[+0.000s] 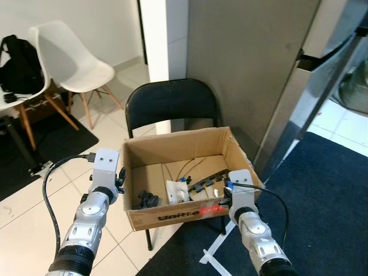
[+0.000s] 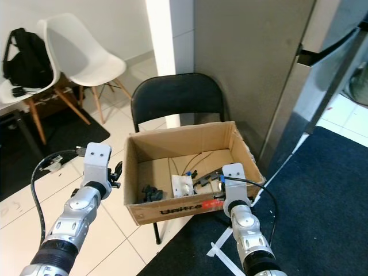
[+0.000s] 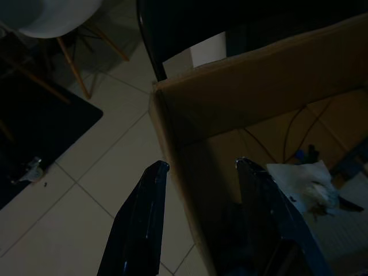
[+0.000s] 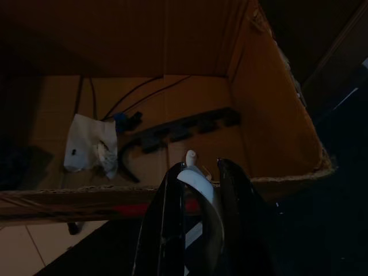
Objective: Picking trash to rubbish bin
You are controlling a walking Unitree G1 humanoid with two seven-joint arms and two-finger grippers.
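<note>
right gripper (image 4: 198,172) pinches a white scrap (image 4: 198,183) at the front rim of the box (image 1: 178,142) on the chair (image 1: 171,100) — delivery step, seemingly — next it likely must reach over the wall and release, while left gripper (image 3: 198,172) hangs open astride the box's side wall.

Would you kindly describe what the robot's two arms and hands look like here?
Both arms are silver, jointed segments with black bands, each topped by a pale grey wrist block. A black cable loops to each wrist. The left hand and right hand each have two long glossy black fingers.
</note>
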